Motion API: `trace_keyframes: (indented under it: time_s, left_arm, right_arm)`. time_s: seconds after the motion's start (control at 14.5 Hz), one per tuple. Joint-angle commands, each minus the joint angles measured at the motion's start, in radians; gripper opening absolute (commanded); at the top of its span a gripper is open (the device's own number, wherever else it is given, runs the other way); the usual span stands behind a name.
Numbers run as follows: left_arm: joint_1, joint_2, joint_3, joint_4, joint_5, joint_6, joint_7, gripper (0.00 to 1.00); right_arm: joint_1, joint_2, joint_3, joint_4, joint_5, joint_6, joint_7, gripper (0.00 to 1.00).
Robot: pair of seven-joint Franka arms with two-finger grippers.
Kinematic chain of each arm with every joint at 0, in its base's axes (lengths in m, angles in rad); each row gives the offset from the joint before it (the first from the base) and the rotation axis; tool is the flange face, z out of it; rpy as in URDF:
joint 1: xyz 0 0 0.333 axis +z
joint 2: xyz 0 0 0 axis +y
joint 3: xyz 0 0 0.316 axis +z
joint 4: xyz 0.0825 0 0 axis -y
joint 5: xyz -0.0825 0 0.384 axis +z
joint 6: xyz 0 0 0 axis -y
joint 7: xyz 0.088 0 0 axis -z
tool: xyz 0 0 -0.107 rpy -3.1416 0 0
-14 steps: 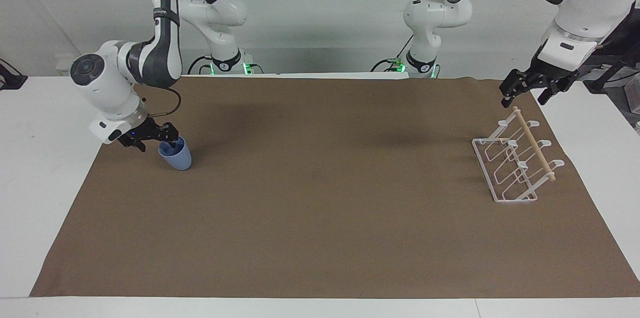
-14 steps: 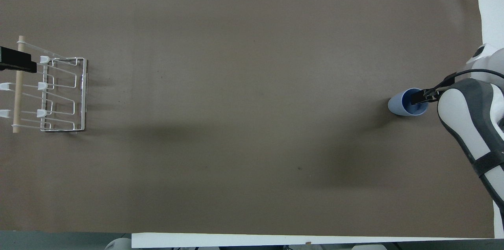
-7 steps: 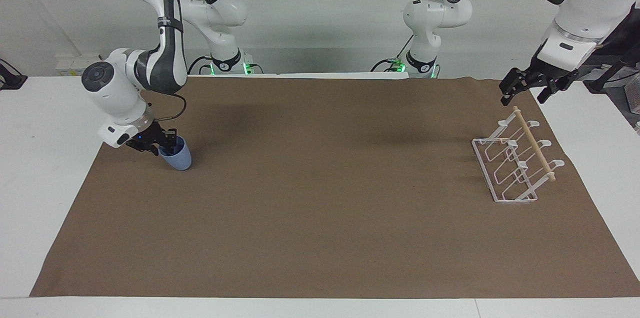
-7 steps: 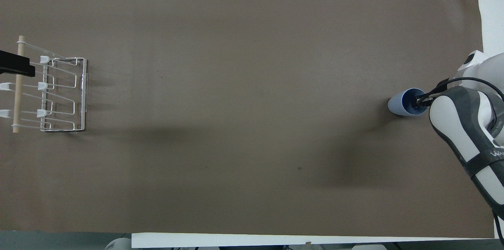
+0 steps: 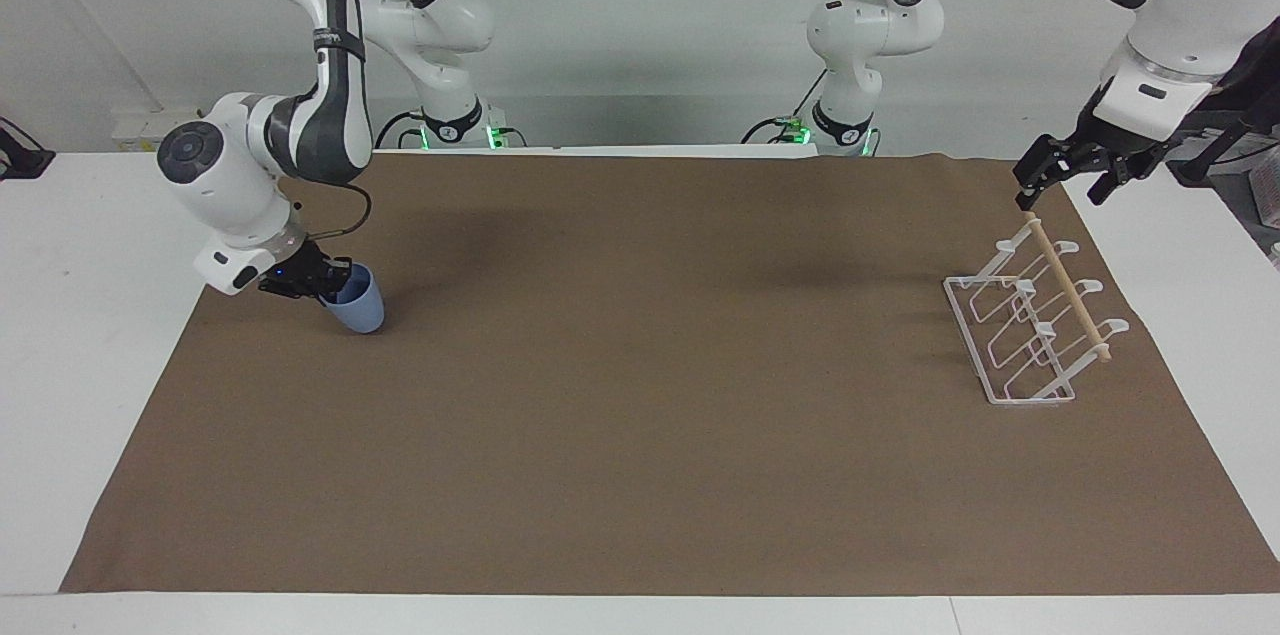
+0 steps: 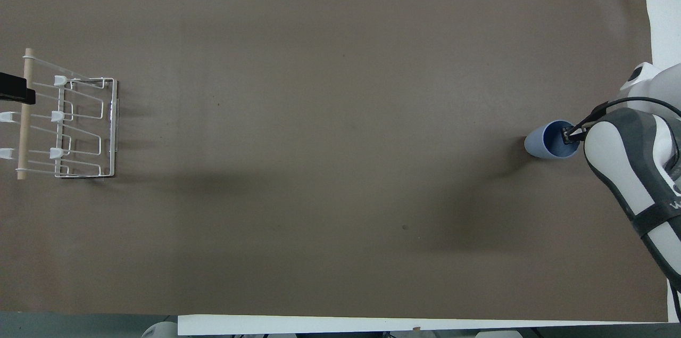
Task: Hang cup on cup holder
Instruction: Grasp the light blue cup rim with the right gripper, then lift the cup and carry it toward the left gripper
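**Gripping the Cup at the Right Arm's End of the Desk**

Clamping the rim of the cup (image 5: 356,308), the right pincer (image 5: 322,284) sits low at the right arm's end of the desk (image 5: 60,315), its fingers closed together on the wall of the light blue tumbler. In the overhead view one finger reaches inside the cup (image 6: 548,144) at the edge nearest the right pincer (image 6: 570,135), while the arm's white and grey forearm covers the rest of the wrist. The cup is tilted in the facing view, its mouth leaning toward the pincer and its narrower base toward the brown mat (image 5: 640,395); whether the base touches the mat I cannot tell.

The cup holder (image 5: 1030,325) stands on the mat at the left arm's end of the desk, well apart from the cup. Its white wire base lies flat, its looped prongs slant upward, and a light wooden rod (image 5: 1068,287) runs across the top. No cup hangs on it.

The left pincer (image 5: 1065,177) hangs in the air high over the rod, near its middle, fingers spread apart and holding nothing. In the overhead view only a dark tip of the left pincer (image 6: 16,94) shows at the frame's edge, over the cup holder (image 6: 80,130) and its rod (image 6: 24,114). That arm waits.
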Motion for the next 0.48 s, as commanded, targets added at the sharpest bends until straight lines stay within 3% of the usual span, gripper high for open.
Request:
trace_keyframes:
  time_s: [0.0, 0.21, 0.41]
  left_arm:
    - [0.003, -0.028, -0.001, -0.029, 0.007, -0.008, 0.013, 1.00]
    - [0.001, -0.028, -0.002, -0.027, 0.007, -0.009, 0.014, 1.00]
    - [0.003, -0.029, -0.002, -0.029, 0.006, -0.016, 0.013, 1.00]
  right_arm:
    - [0.022, -0.006, 0.022, 0.066, 0.174, -0.106, -0.036, 0.00]
    - [0.025, 0.002, 0.030, 0.199, 0.377, -0.326, -0.033, 0.00]
    - [0.025, 0.001, 0.030, 0.201, 0.592, -0.421, -0.022, 0.00]
